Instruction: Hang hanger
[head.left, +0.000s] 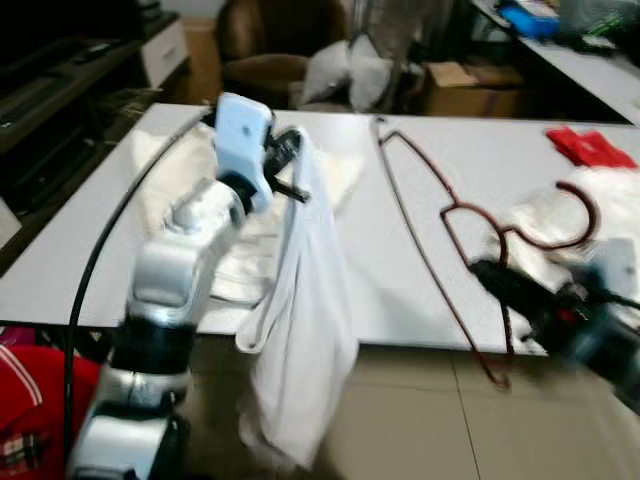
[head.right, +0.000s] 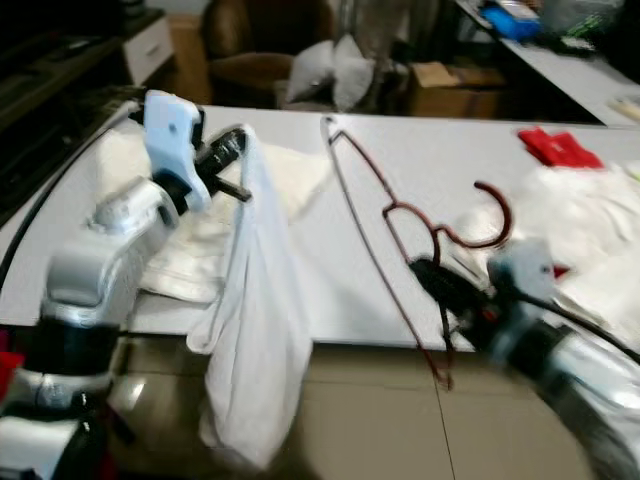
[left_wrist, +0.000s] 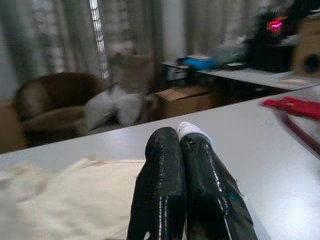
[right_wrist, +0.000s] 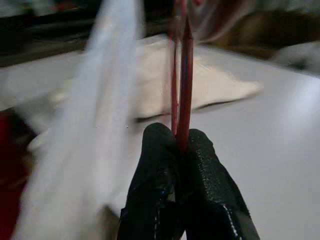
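Holding stage, nothing hung yet: right gripper (head.right: 432, 272) fingers pinched on the dark red hanger (head.right: 400, 215), lifted above the worktop (head.right: 360, 290); left gripper (head.right: 232, 150) fingers clamped on white garment (head.right: 255, 330) draping below them.

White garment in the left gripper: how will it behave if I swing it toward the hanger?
The white garment hangs limp from the left gripper, so it will probably sway and lag. It looks thin and light. The hanger, pinched in the right gripper, seems thin wire and may flex.
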